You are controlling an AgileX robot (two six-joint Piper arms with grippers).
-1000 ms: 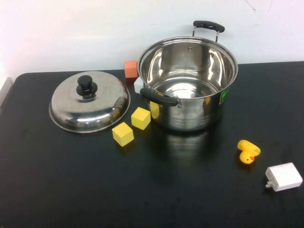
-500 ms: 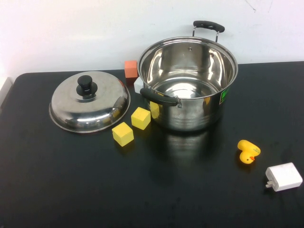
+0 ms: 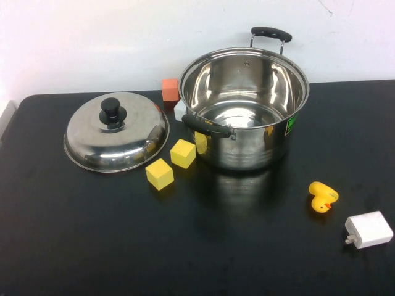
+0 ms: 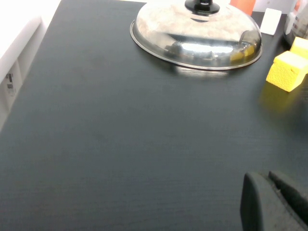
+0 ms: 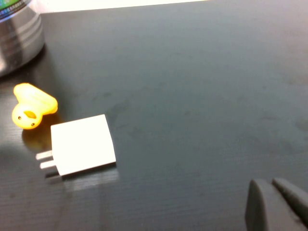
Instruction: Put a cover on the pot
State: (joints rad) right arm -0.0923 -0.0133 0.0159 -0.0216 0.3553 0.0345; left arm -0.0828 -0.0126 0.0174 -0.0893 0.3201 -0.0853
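Observation:
The large shiny steel pot (image 3: 244, 111) stands open and empty at the back middle of the black table, with two black handles and a green sticker. Its base edge shows in the right wrist view (image 5: 17, 38). The domed steel lid (image 3: 116, 131) with a black knob lies on the table left of the pot; it also shows in the left wrist view (image 4: 197, 33). My left gripper (image 4: 267, 180) is shut and empty, low over the table well short of the lid. My right gripper (image 5: 269, 185) is shut and empty over bare table. Neither arm shows in the high view.
Two yellow cubes (image 3: 160, 173) (image 3: 182, 153) lie between lid and pot. An orange block (image 3: 170, 89) and a white block (image 3: 179, 110) sit behind them. A yellow duck (image 3: 322, 197) and a white charger (image 3: 368, 229) lie at the front right.

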